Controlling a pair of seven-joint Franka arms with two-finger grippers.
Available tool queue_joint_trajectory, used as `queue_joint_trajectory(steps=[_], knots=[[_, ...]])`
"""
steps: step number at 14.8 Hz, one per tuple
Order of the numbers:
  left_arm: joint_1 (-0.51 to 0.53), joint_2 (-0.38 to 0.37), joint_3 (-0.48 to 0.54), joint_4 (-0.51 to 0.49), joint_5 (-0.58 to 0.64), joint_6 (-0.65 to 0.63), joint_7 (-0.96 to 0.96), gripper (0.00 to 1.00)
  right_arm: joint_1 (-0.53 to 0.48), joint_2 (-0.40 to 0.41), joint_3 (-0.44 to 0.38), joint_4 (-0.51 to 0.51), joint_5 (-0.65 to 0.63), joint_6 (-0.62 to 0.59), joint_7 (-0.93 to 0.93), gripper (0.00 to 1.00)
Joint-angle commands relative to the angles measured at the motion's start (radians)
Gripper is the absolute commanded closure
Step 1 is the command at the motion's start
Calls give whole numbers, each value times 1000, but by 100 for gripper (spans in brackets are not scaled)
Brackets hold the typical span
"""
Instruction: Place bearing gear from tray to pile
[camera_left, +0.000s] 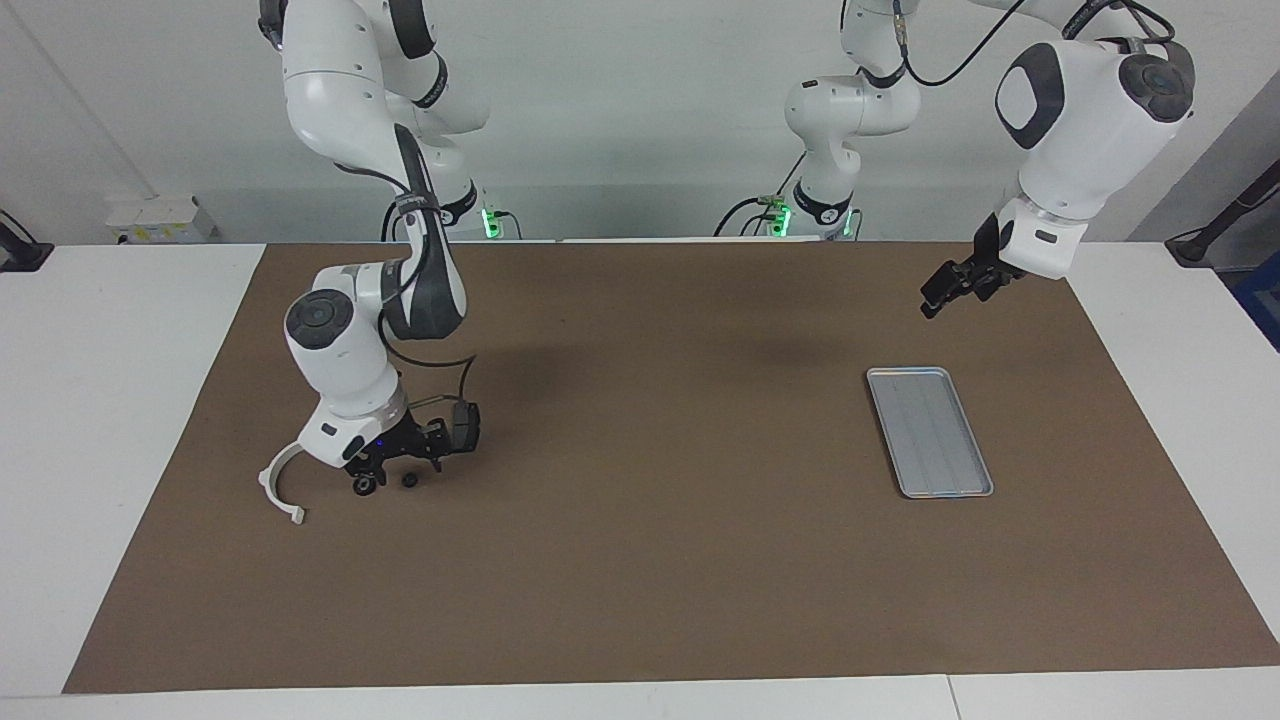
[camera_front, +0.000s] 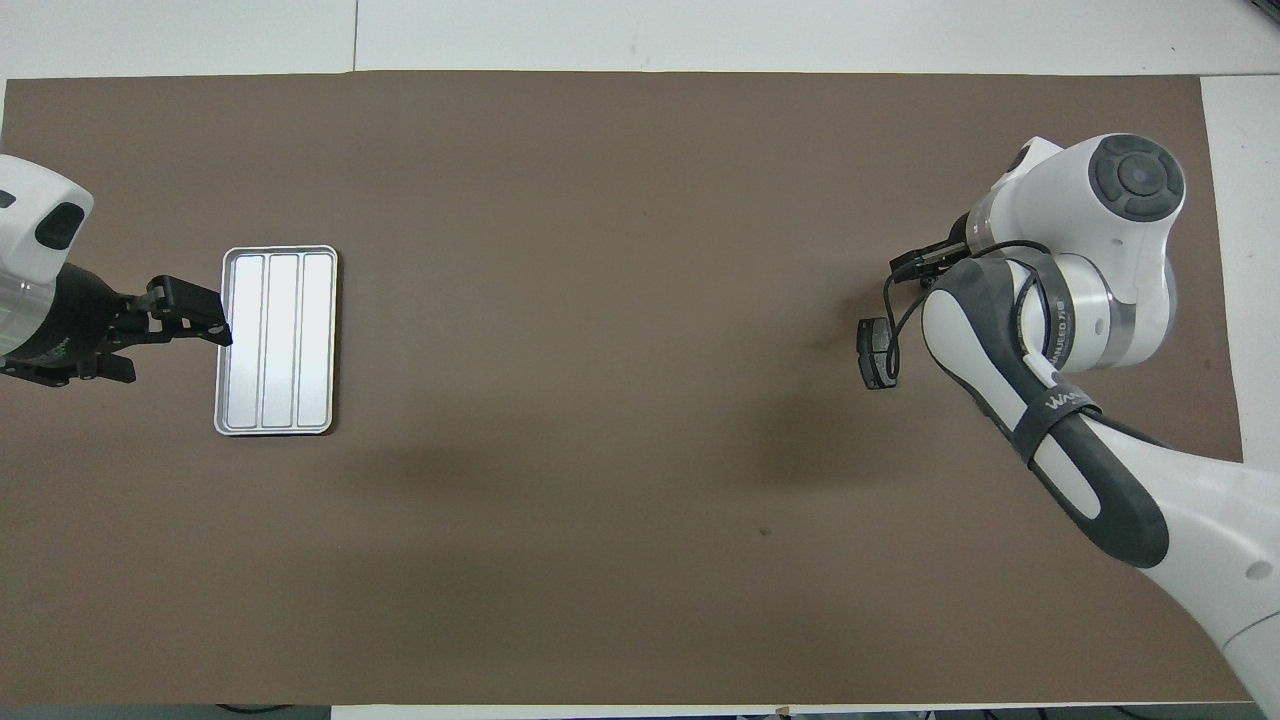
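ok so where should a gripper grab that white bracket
Mid-arc on the bracket, straight down from above, one finger inside the curve, one outside. It lies flat on the mat as a thin open half-ring, so the band is the only narrow part, and mid-arc likely keeps it balanced.
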Motion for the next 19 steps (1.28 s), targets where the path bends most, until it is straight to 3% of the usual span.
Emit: queue_joint_trajectory(steps=[1, 6, 10, 14, 19], knots=[[4, -10, -3, -14, -5, 0, 6, 0, -8, -83, 8, 10, 14, -76, 24, 6], [2, -8, -5, -13, -5, -2, 1, 0, -19, -199, -1, 91, -2, -277, 32, 2], [2, -7, -11, -11, -5, -2, 3, 0, -19, -229, -2, 286, -10, -568, 32, 0], [2, -5, -11, -11, -5, -2, 3, 0, -24, -327, -4, 291, -3, -645, 32, 0], [2, -7, -9, -13, -5, -2, 4, 0, -71, -368, -4, 289, 2, -662, 33, 0]])
